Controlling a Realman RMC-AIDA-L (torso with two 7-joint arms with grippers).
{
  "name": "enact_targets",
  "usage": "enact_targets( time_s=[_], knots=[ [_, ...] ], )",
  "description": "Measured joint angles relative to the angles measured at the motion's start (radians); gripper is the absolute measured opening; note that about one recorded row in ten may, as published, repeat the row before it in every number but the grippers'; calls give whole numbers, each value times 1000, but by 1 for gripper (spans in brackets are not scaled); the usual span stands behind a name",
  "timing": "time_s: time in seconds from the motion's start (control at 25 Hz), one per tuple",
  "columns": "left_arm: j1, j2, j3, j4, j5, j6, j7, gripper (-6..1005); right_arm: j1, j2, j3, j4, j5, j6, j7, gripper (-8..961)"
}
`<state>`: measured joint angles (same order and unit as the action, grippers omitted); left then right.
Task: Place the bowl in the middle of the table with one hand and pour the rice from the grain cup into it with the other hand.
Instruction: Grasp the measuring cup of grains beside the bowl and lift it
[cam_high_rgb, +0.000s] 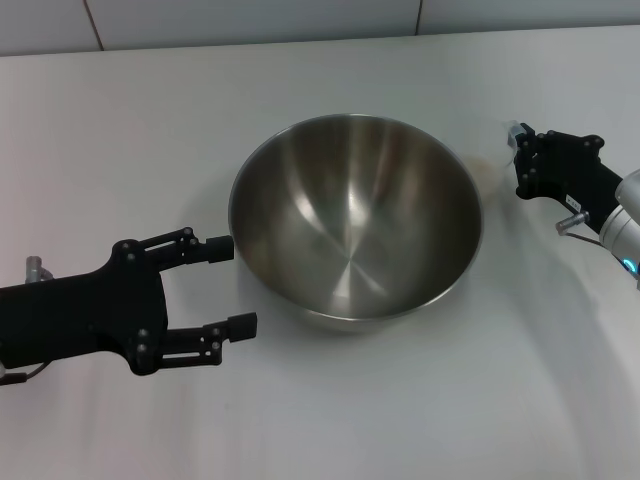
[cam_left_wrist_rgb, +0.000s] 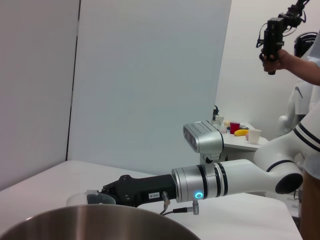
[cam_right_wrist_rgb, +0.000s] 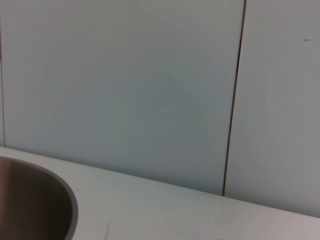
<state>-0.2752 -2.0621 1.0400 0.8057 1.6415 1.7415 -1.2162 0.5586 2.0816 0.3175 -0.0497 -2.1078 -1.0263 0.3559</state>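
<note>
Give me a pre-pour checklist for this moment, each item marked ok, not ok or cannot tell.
1. Bowl upright near the middle of the table: ok.
2. Bowl free of the left gripper, which sits open just beside its rim, not touching: ok.
3. Bowl inside empty, ready for rice: ok.
4. Right gripper holding the clear grain cup: ok; its fingers are on the cup's rim.
5. Cup over the bowl: not ok; it is beside the rim, outside it.
6. Rice in the cup: cannot tell.
</note>
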Motion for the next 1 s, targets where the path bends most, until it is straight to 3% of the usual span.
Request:
enact_targets(
  time_s=[0.08,0.52,1.0],
  knots=[
    [0,0,0,0,0,0,9,827,-1,0,0,5,0,0,0,11],
    [-5,-2,0,-4,2,-6,9,827,1,0,0,10,2,0,0,9],
    [-59,-1,0,-11,5,-17,7,827,-1,-2,-11,6,102,-21,0,8]
  ],
)
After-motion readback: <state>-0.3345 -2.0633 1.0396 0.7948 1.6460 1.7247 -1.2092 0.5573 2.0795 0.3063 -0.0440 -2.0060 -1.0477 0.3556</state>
